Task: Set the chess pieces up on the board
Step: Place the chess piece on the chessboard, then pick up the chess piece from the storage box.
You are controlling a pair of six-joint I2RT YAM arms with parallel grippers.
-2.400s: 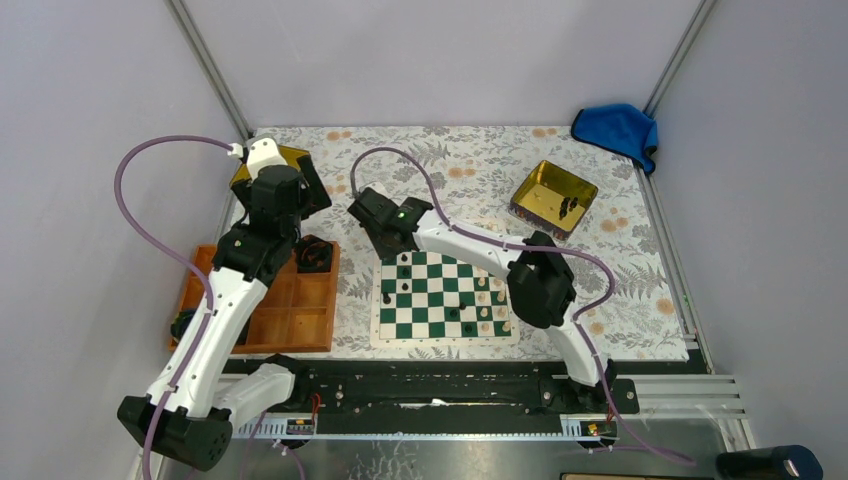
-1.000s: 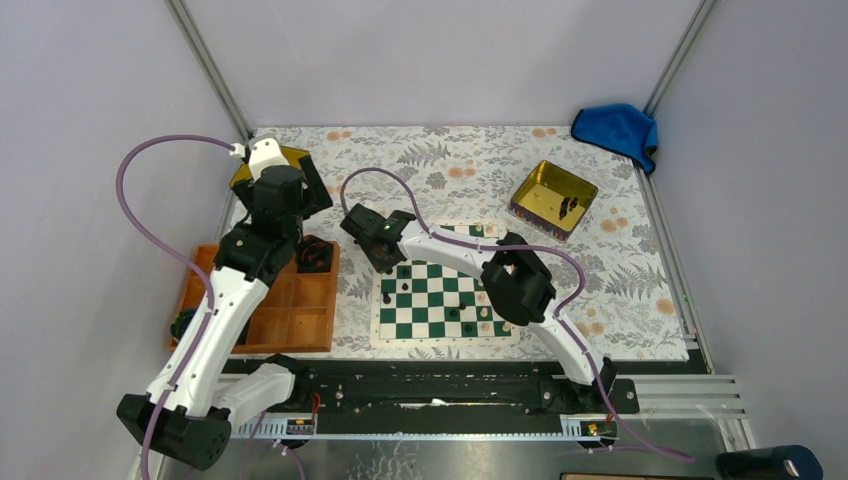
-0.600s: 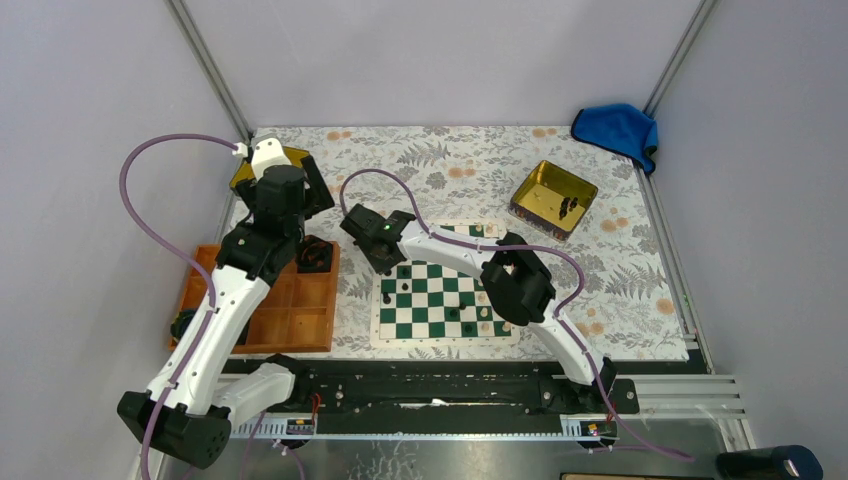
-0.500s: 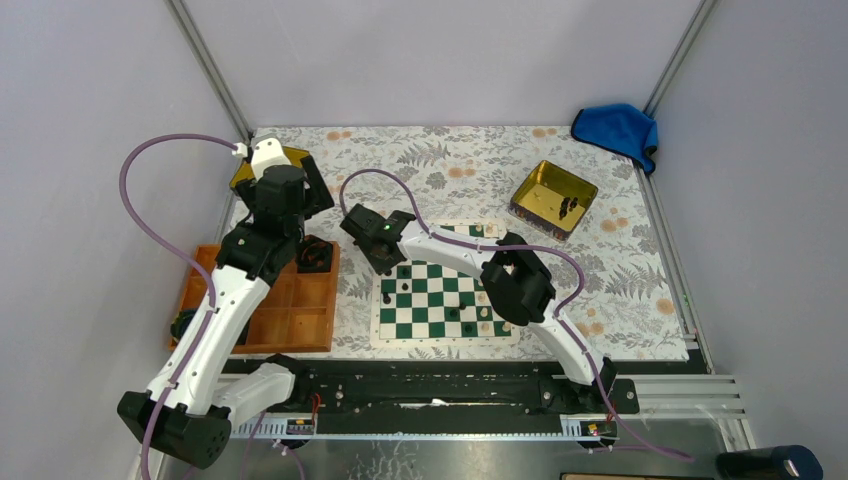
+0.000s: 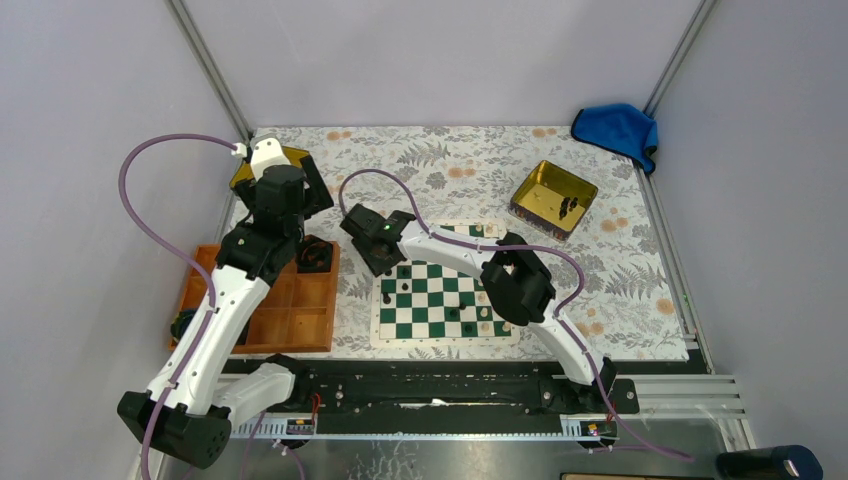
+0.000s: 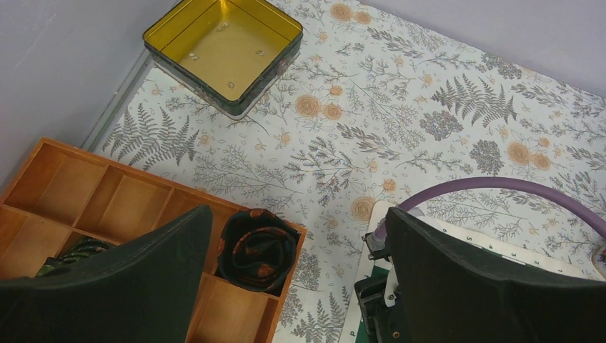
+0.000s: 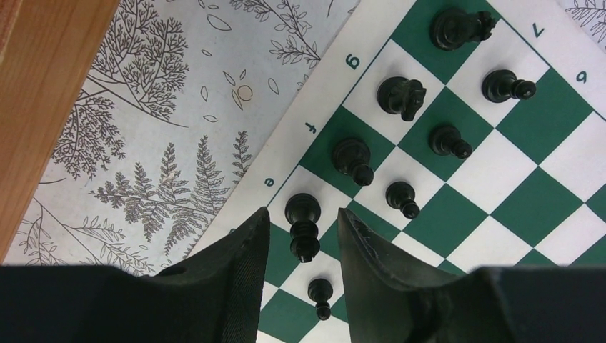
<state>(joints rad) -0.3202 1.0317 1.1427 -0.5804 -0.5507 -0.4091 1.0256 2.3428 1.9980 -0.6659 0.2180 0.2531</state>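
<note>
The board [image 5: 430, 297] lies mid-table, a green and white mat. My right gripper [image 5: 383, 262] hangs over its left edge. In the right wrist view it [image 7: 304, 214] is open, its fingers on either side of a tall black chess piece [image 7: 303, 227] that stands on the board [image 7: 500, 179] with a gap on each side. Several more black chess pieces [image 7: 401, 96] stand in two rows nearby. My left gripper [image 6: 298, 214] is wide open and holds nothing, above the tablecloth by the tray corner; it [image 5: 312, 192] shows at left from above.
An orange wooden tray [image 5: 290, 310] with a rolled dark cloth [image 6: 257, 246] sits left of the board. One gold tin [image 6: 223, 53] is at the back left, another [image 5: 553, 198] at the back right holds black pieces. Cream pieces [image 5: 490, 315] stand on the board's right side. A blue cloth [image 5: 617, 128] lies in the far corner.
My right arm swung left and down to the board's left edge, then held still. Its jaws have spread away from the tall black piece. The left arm has barely moved.
</note>
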